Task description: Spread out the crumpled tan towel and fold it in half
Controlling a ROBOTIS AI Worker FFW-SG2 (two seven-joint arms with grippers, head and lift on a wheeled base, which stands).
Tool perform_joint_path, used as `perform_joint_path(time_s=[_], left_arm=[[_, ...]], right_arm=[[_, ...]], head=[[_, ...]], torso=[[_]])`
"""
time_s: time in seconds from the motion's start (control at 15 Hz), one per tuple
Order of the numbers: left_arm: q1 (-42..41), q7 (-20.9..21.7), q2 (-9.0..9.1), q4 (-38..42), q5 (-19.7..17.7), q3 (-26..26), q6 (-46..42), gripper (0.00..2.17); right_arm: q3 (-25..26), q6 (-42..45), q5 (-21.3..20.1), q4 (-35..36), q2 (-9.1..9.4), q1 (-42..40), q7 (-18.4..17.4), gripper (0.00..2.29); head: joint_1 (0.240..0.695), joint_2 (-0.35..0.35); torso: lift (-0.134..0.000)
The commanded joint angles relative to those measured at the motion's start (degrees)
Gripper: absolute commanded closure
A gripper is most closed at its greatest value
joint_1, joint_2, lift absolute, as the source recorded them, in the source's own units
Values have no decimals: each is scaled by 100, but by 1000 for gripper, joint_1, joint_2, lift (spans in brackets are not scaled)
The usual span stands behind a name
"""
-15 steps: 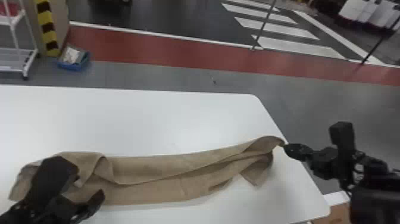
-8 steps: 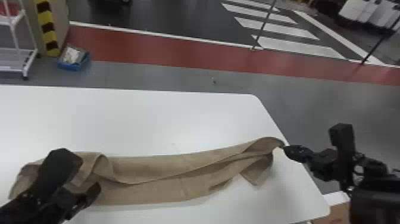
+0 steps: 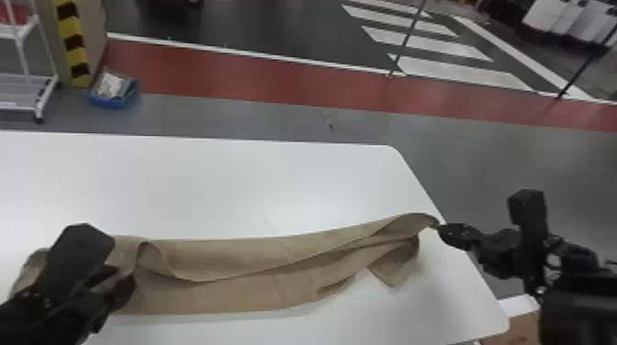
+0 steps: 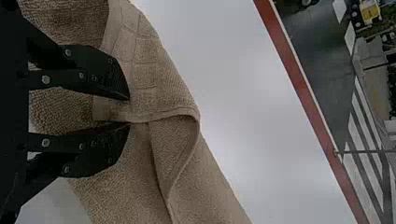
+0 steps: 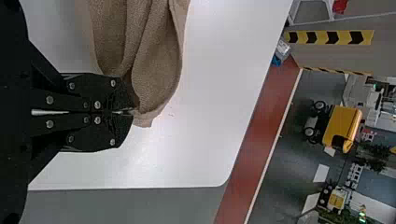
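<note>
The tan towel (image 3: 238,266) lies in a long, creased band across the near part of the white table (image 3: 206,188), running from the left portion to the right edge. Nearest me, my left gripper (image 3: 115,279) is over the towel's left end, its two fingers apart; a hemmed edge passes by the fingertips, and I cannot tell whether they touch it. Just beside it, the upper layer curls over in a loose fold.

Beyond the table's near right corner, down below, is a cardboard box (image 3: 518,326). At the right edge, my right gripper (image 3: 440,228) has its fingers pressed together on the towel's gathered end. Near that pinch, a pointed flap of cloth angles toward the table's near edge.

Past the far edge, a blue bin (image 3: 110,101) with pale contents sits on the grey floor (image 3: 257,117), beside a white wheeled cart (image 3: 27,80) and a pillar with a yellow-and-black strip (image 3: 73,43). Farther off come a red floor band (image 3: 238,80) and white painted stripes (image 3: 440,43).
</note>
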State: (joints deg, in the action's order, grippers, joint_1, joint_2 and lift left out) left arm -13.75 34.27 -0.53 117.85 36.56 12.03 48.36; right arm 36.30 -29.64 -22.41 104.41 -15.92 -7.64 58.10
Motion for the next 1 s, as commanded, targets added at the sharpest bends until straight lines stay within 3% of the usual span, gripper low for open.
perform_joint_path(time_s=[0.0, 0.27, 0.33, 0.53, 0.6, 0.73, 0.93], left_arm=[[-14, 98, -8, 159, 0, -52, 205, 836], [-14, 300, 0, 396, -27, -96, 504, 876], [-14, 335, 0, 405, -35, -113, 504, 1146], [-31, 291, -8, 528, -44, -236, 504, 1355], [-57, 282, -8, 686, -141, -377, 504, 1652], [-49, 344, 0, 1152, -413, -851, 522, 1717], [426, 660, -8, 1556, -624, -1405, 926, 1717]], right_arm=[[0, -3, 0, 0, 1, 0, 0, 1214], [9, -3, 0, 0, 1, -9, 0, 1214], [9, -3, 0, 0, 1, -9, 0, 1214], [18, -3, 35, 61, 1, -27, 0, 1214], [35, -3, 79, 141, 1, -35, 0, 1214], [105, -126, 211, 457, -16, -53, -9, 1214], [35, -742, 316, 1019, -333, -9, -26, 1214]], head=[[695, -350], [695, -350], [695, -350], [695, -350], [695, -350], [695, -350], [695, -350]], torso=[[-120], [-120], [-120], [-120], [-120], [-120], [-120]])
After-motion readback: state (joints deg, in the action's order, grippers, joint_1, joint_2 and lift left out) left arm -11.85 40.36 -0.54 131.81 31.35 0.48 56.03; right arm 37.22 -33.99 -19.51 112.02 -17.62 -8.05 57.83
